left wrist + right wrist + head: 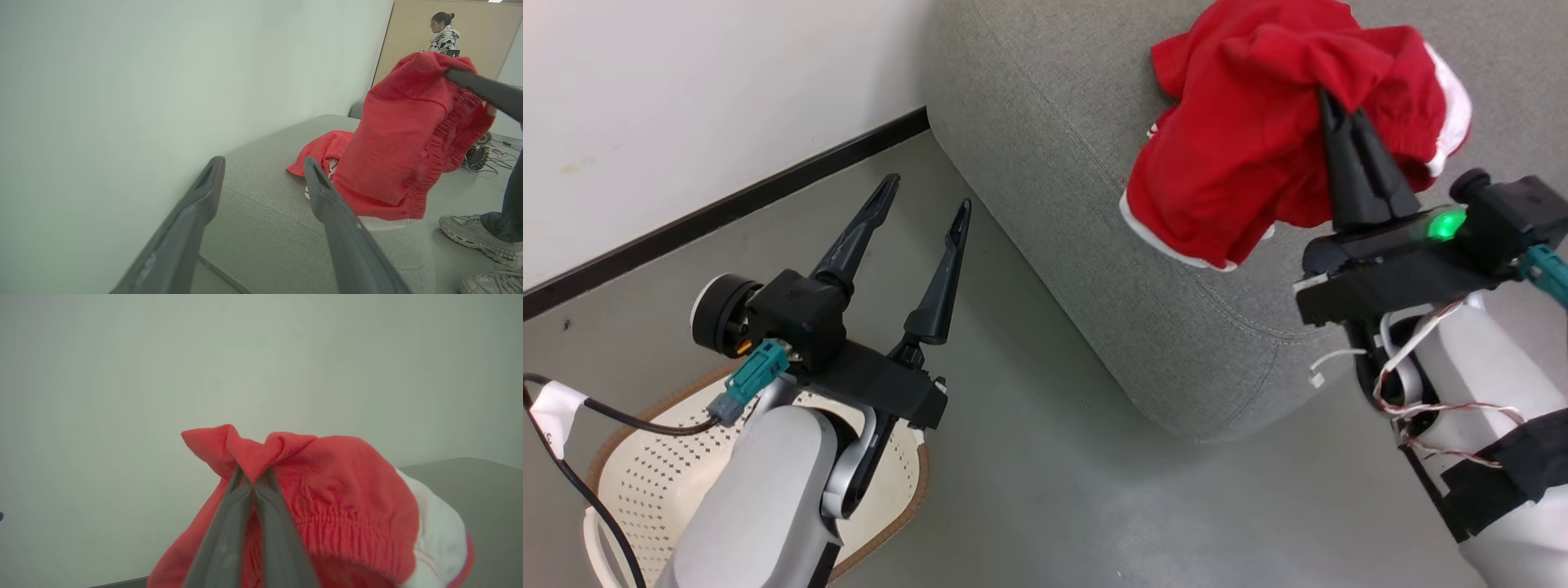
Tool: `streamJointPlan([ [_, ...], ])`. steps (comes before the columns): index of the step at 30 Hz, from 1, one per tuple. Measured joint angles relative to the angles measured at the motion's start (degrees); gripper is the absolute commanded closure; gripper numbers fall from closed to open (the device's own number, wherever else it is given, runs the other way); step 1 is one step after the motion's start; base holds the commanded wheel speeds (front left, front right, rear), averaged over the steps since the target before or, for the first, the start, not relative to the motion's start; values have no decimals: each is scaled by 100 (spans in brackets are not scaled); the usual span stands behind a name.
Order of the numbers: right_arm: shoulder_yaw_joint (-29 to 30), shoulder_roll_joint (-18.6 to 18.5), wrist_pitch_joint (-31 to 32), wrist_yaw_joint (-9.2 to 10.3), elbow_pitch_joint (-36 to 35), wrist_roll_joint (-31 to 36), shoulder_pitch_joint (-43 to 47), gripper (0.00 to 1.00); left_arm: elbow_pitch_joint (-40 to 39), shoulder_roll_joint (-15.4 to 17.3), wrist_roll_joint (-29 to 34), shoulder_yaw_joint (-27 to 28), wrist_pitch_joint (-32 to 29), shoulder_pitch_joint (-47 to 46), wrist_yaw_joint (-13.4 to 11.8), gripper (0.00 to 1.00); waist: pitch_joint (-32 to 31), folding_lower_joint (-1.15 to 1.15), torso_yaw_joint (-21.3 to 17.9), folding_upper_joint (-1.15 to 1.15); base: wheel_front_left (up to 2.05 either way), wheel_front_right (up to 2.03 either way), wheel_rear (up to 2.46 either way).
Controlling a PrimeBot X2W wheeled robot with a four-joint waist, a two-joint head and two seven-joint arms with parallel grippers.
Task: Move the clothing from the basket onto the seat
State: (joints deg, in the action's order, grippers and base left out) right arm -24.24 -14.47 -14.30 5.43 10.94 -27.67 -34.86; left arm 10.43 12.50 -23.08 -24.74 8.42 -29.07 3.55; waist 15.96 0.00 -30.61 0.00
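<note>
Two long dark fingers of the left gripper [930, 190] stand wide apart with nothing between them, poised over the grey floor [1029, 474] at the lower left of the head view. Beneath that pale forearm sits the cream-white perforated plastic basket [658, 478] with its brown woven-look rim, on the floor and well apart from the sofa. Farther on lies the large light grey woven-fabric sofa seat [1054, 163], its rounded corner pointing toward the robot. Over that corner the right gripper [1327, 100] has its fingers pressed together on a bunched fold of a bright red soft garment [1241, 155] with white edging, which hangs from the fingertips above the cushion. The right wrist view shows the same pinch, the fingers [229, 522] meeting on the red cloth [339, 498] just above a gathered elastic band. Whether the lower hem touches the cushion I cannot tell. In the left wrist view a second red garment [322, 149] lies flat on the seat just behind the hanging one. Beyond it rises the plain white wall [163, 81]. Far off, a person [444, 38] in a patterned top stands by a tan panel, and another person's pale shoes [470, 232] rest on the floor beside the sofa.
</note>
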Motion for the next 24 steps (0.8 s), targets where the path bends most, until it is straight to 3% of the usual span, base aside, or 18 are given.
streamJointPlan([
  [13, 1044, -595, -41, 12, 263, -8, -520, 100, -65, 82, 24, -54, -127, -49, 49, 0, 381, 0, 42, 0, 0, 0, 0],
  [24, 1768, -892, -41, 13, 546, -158, -762, 100, -223, 196, 155, -83, -267, -112, 49, 0, 782, 0, 162, 0, 0, 0, 0],
])
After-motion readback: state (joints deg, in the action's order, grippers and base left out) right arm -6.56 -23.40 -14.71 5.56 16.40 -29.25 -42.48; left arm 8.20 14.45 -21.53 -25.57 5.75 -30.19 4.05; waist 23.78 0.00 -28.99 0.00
